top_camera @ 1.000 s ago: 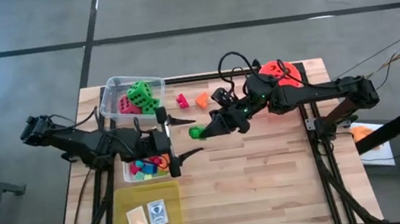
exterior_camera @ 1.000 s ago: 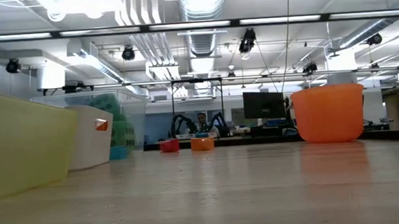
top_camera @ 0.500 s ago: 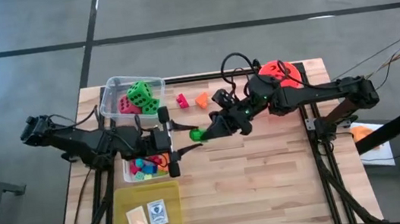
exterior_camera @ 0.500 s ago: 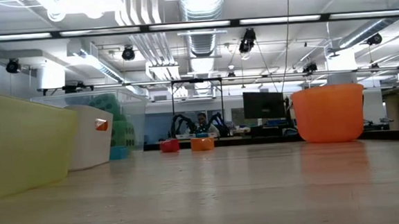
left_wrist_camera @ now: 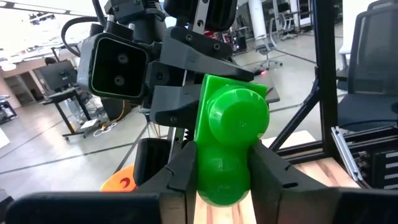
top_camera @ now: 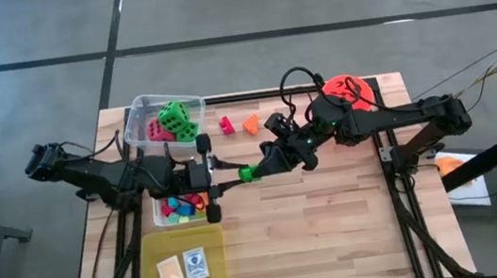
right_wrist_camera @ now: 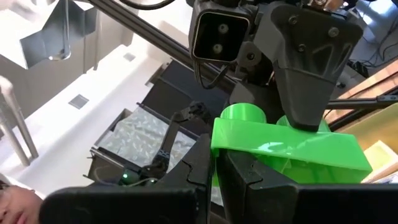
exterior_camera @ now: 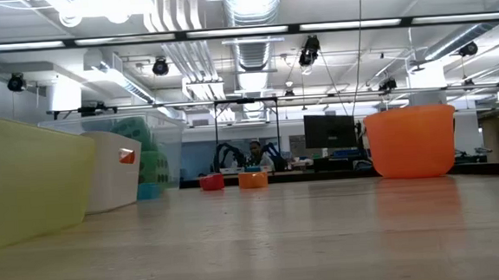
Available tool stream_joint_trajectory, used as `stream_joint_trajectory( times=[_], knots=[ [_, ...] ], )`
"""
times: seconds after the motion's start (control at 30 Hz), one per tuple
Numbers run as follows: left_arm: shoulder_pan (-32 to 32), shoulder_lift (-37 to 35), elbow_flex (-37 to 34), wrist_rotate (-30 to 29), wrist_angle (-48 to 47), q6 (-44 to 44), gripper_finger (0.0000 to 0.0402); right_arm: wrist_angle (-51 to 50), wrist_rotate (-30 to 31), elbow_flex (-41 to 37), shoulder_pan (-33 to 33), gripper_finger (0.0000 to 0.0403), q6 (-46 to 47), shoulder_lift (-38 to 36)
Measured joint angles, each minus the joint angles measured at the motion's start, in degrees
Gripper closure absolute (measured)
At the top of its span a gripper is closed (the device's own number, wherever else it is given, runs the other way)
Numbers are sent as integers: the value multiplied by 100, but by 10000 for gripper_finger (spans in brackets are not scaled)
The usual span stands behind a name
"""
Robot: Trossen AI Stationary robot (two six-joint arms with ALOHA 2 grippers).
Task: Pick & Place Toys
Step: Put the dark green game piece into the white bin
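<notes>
Your two grippers meet above the middle of the wooden table [top_camera: 334,214], and the green block [top_camera: 245,173] is pinched between them: the left gripper [top_camera: 233,171] has its fingers pressed on the block's sides, and the right gripper [top_camera: 254,170] is clamped on its flat edge. Beside the left arm sit a yellow tray [top_camera: 214,257] with two small cards [top_camera: 182,269], a tub of small bright blocks [top_camera: 181,207] and a clear tub [top_camera: 137,119] holding green and pink dice [top_camera: 170,122]. Farther from the block, a pink block [top_camera: 226,125] and an orange block [top_camera: 251,124] lie on the table, with the red-orange bucket [top_camera: 349,91] under the right arm.
</notes>
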Motion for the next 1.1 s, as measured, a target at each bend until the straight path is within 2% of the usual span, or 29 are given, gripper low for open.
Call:
stream_joint_trajectory(
  times=[0.67,0.77,1.1],
  knots=[
    [0,0,22,234,200,2,309,279,-7,2,87,384,-283,-1],
    [-3,-2,22,289,141,-7,309,278,-5,2,122,353,-327,0],
    [-4,-34,26,343,-144,-121,309,274,-29,2,122,187,-251,-7]
  ],
)
